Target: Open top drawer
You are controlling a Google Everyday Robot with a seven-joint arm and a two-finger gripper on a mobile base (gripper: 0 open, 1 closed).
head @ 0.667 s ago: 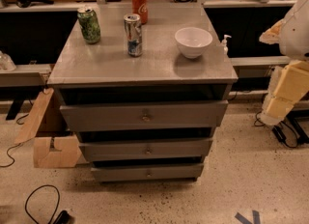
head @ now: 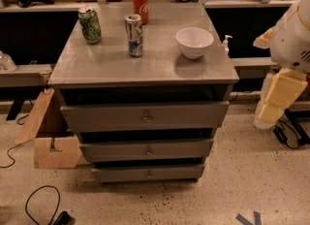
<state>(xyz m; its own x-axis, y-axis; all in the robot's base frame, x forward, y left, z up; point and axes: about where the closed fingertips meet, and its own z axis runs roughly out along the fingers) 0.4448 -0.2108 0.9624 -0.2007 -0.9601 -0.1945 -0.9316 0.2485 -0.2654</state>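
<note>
1. Camera view, centre frame: the top drawer, the widest grey front under the cabinet top, carries one small brassy knob.
2. Grip that knob squarely and pull straight toward the bottom of the frame.
3. Right edge: the gripper shows below the wrist; it is fully open.

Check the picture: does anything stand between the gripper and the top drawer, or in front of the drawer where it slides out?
Nothing visible does. The top drawer has a bare front and knob, and the floor ahead of it is free. The gripper is in view, right of the cabinet.
</note>
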